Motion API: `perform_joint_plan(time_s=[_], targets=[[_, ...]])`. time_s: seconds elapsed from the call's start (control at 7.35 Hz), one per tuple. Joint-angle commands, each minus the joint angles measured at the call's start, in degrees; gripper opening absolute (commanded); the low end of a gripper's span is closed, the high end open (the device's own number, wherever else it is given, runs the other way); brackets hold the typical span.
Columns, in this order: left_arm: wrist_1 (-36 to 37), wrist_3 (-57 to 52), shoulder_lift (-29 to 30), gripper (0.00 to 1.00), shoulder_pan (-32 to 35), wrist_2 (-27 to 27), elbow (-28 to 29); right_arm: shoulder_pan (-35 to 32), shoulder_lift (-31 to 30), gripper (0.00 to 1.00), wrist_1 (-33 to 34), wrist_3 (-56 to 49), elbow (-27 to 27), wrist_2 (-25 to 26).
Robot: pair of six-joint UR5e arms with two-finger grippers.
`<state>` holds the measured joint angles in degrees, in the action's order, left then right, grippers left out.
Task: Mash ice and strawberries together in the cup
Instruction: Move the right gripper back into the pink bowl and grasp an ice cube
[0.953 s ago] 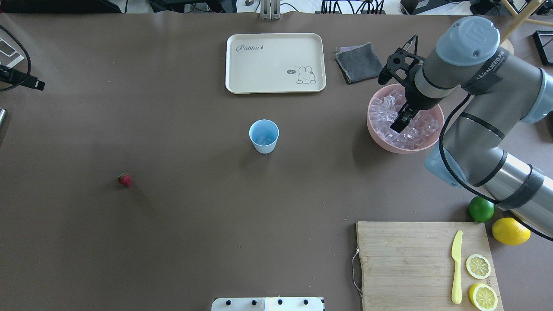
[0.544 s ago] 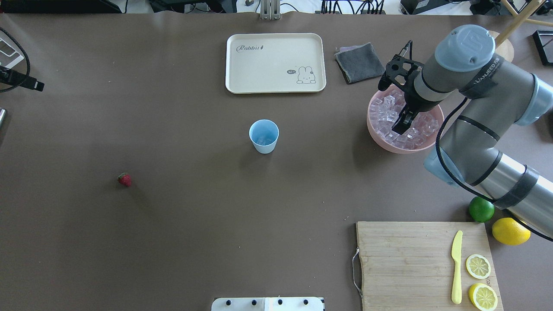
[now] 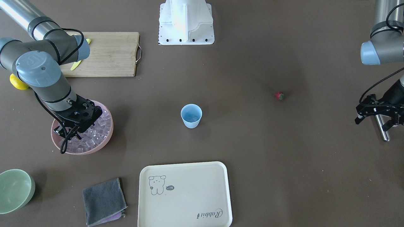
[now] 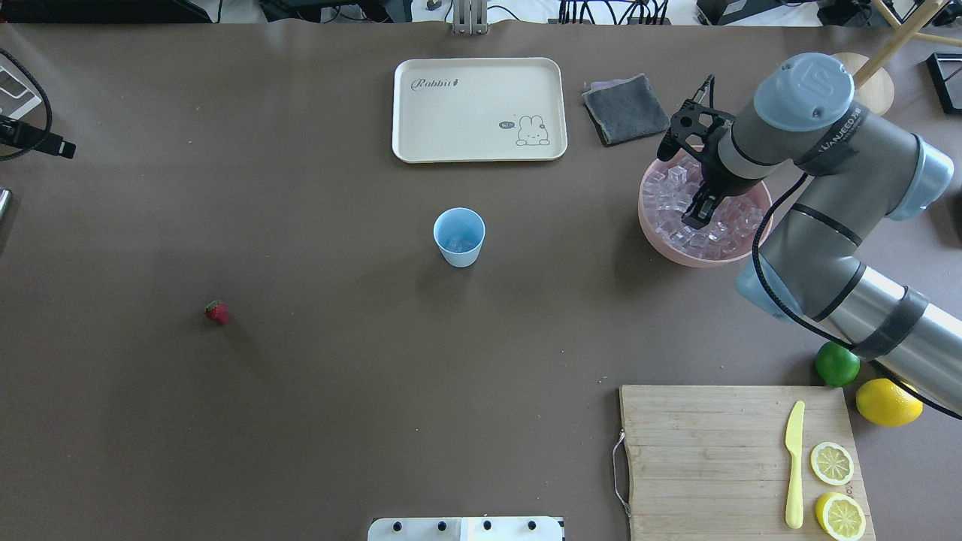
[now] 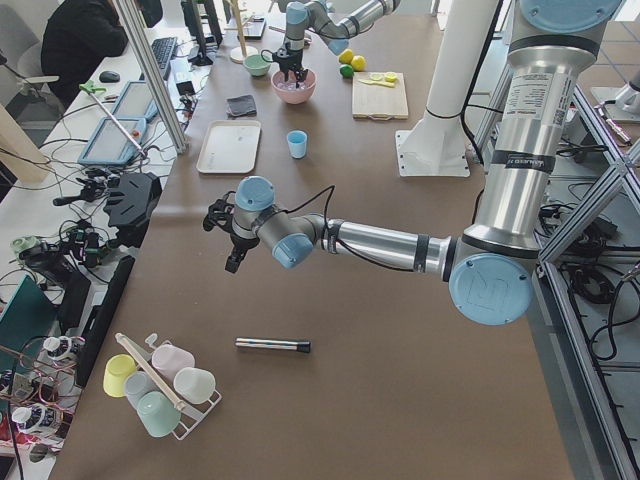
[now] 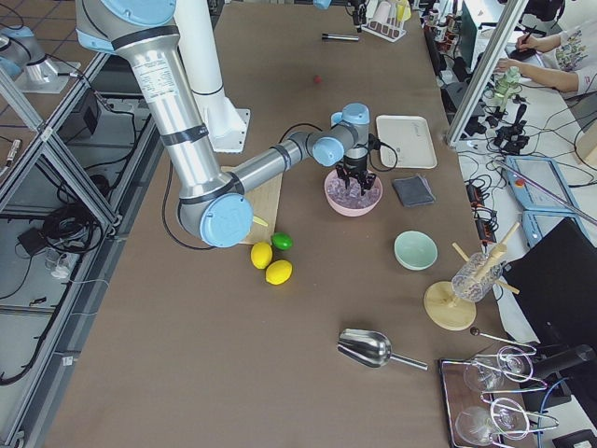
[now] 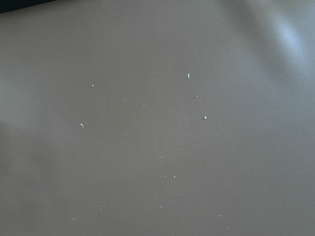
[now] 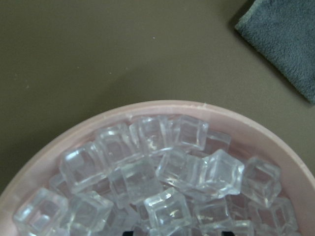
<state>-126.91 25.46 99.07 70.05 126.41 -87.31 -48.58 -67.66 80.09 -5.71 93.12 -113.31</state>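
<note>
My right gripper (image 4: 699, 213) points down into the pink bowl (image 4: 703, 261), which sits toward the right side of the tabletop (image 4: 338, 391) in the overhead view. The bowl is heaped with ice (image 8: 162, 172), clear square cubes lying at all angles, and my fingers reach down to the top of the heap. In my right wrist view only the very ends of the two fingertips (image 8: 129, 233) show at the bottom edge. They are set well apart with cubes lying between them, so the jaws stand open, and I cannot see that any one cube is pinched

The cup (image 4: 459, 237) stands upright near the middle of the tabletop, well apart from the bowl, and a few pale cubes lie at its bottom. The strawberry (image 4: 217, 312) lies alone on the bare tabletop far off to my left, well apart from the cup and from both grippers

My left gripper (image 3: 374, 123) hangs out at the left end of the tabletop, its two fingers spread with nothing between them. A metal rod (image 3: 382, 132) lies on the tabletop near it. My left wrist view shows only bare tabletop

A cream tray (image 4: 478, 109) lies beyond the cup, with a folded grey cloth (image 4: 625, 110) beside it, near the pink bowl
</note>
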Motion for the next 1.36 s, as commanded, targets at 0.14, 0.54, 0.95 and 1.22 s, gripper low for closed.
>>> perform_joint_plan(time_s=[0.14, 0.54, 0.95, 1.22], targets=[[0.0, -0.06, 0.07, 0.98, 0.0, -0.37, 0.12, -0.02, -0.28, 0.66, -0.11, 0.0, -0.13, 0.8], [0.0, -0.06, 0.25, 0.98, 0.0, -0.37, 0.47, 0.77, -0.37, 0.67, -0.11, 0.09, -0.13, 2.46], [0.0, 0.03, 0.34, 0.98, 0.0, -0.37, 0.3, 0.68, -0.28, 0.39, -0.11, 0.35, 0.48, 2.48], [0.0, 0.12, 0.43, 0.98, 0.0, -0.37, 0.38, 0.68, -0.37, 0.2, -0.02, 0.35, 0.49, 2.56]])
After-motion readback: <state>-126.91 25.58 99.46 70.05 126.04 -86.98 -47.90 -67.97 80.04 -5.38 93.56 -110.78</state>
